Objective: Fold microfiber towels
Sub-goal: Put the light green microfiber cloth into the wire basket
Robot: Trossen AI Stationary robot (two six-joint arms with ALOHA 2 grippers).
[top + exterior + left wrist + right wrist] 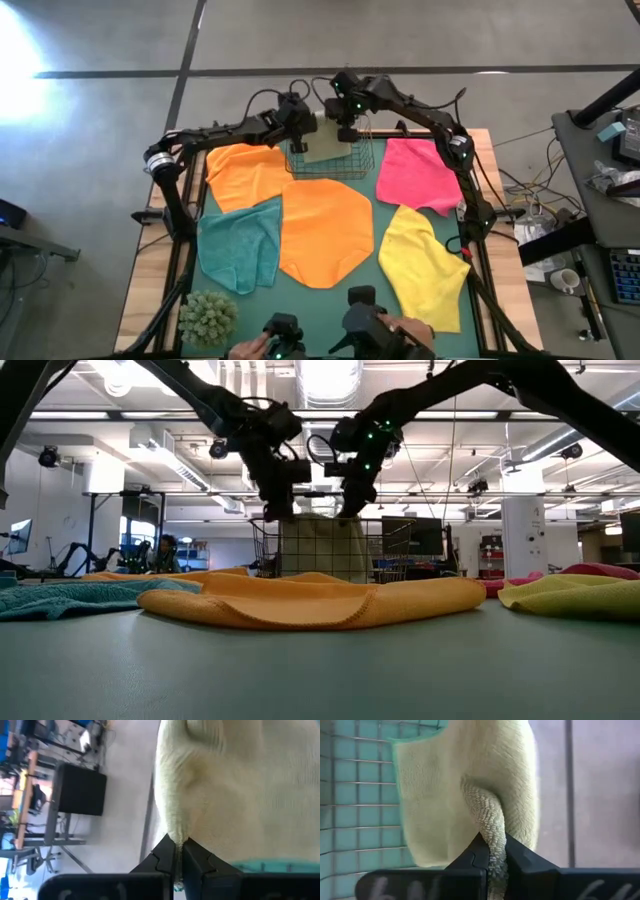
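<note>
A pale olive-green towel [322,146] hangs between my two grippers over the wire basket [352,164] at the table's far edge. My left gripper [298,128] is shut on its left upper end and my right gripper [346,124] on its right upper end. Five more towels lie flat on the green mat: an orange one [245,172] at the far left, a larger orange one [325,232] in the middle, a teal one [240,242], a pink one [418,172] and a yellow one [420,262]. My left gripper pinches the pale towel's bunched edge [178,834] between its two fingers, slanting down from the left. The cloth hangs below the fingers [272,510], its lower part down inside the basket. My right gripper pinches a rolled-up fold of the same towel [493,836] between its two fingers, slanting down from the right. The towel hangs slack below the fingers [350,506] with its lower end inside the basket's wire walls [372,552].
A green spiky plant ball [208,318] stands at the near left corner. Camera gear [360,322] sits at the near edge. The big orange towel [320,600] bulges up in front of the basket in the low view.
</note>
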